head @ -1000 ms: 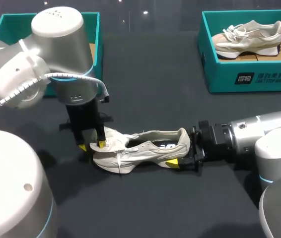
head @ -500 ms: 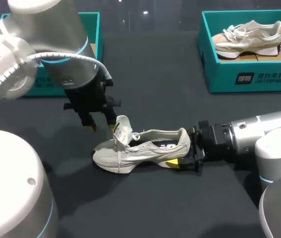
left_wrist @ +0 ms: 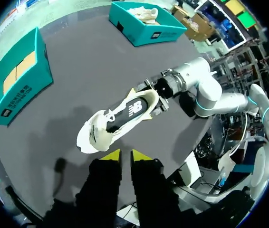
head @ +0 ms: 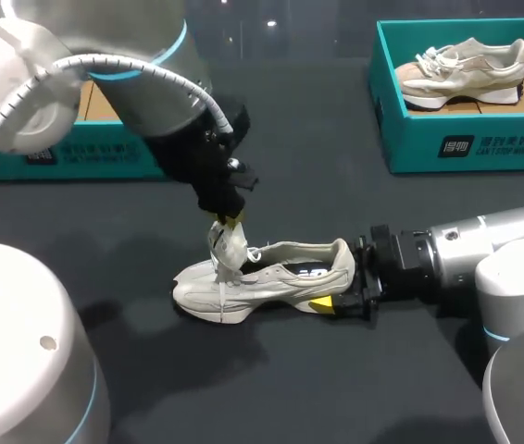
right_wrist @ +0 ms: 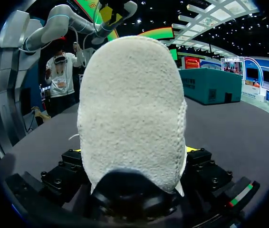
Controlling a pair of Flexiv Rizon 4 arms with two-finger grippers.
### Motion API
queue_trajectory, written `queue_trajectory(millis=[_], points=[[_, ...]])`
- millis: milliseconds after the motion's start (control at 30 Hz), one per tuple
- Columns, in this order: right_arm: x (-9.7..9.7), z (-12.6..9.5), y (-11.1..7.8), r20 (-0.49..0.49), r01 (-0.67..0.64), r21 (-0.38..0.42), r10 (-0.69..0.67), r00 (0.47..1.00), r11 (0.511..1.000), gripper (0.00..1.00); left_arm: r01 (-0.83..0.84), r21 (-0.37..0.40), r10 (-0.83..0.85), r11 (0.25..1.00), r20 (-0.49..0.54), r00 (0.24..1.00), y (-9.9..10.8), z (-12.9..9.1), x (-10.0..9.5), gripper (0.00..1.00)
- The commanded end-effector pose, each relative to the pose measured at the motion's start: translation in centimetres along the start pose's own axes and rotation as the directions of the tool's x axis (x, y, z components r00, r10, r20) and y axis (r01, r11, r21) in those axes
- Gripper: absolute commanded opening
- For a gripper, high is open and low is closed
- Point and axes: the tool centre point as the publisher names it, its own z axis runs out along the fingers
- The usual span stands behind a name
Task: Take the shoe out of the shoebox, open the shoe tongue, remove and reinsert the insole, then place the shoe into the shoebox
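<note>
A cream shoe lies on its sole on the dark table, toe to the left. Its tongue stands pulled up. My left gripper hangs just above the tongue's tip. In the left wrist view this gripper has its yellow tips almost together with nothing between them, and the shoe and its raised tongue lie ahead. My right gripper is shut on the shoe's heel from both sides. That heel fills the right wrist view between the fingers.
A teal shoebox at the back right holds a second cream shoe. Another teal box stands at the back left, partly behind my left arm, and only its cardboard floor shows inside. My right arm lies low along the table's right side.
My left gripper rose from the shoe's toe, drawing the tongue upright, then moved right above the tongue and drew its fingers together. The right arm and the shoe's body stayed still.
</note>
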Motion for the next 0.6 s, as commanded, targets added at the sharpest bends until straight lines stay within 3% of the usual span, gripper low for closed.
queue_trajectory(millis=[33,67,400,500,600], points=[[0.08,0.13,-0.28,0.0,0.0,0.002,0.0,1.0,1.0,0.0,-0.451,-0.067,0.446,0.89,-0.078,0.892,-1.37,-0.1,0.94,0.0],[0.08,0.13,-0.28,0.0,0.0,0.002,0.0,1.0,1.0,0.0,-0.378,-0.054,0.373,0.924,-0.086,0.924,-1.74,-0.22,1.16,0.0],[0.08,0.13,-0.28,0.0,0.0,0.002,0.0,1.0,1.0,0.0,-0.378,-0.054,0.373,0.924,-0.086,0.924,-1.74,-0.22,1.16,0.0],[0.08,0.13,-0.28,0.0,0.0,0.002,0.0,1.0,1.0,0.0,-0.566,-0.02,0.559,0.824,-0.133,0.818,-1.08,0.25,0.89,0.0],[0.08,0.13,-0.28,0.0,0.0,0.002,0.0,1.0,1.0,0.0,-0.711,0.008,0.707,0.703,-0.114,0.698,-1.02,0.7,1.0,0.0]])
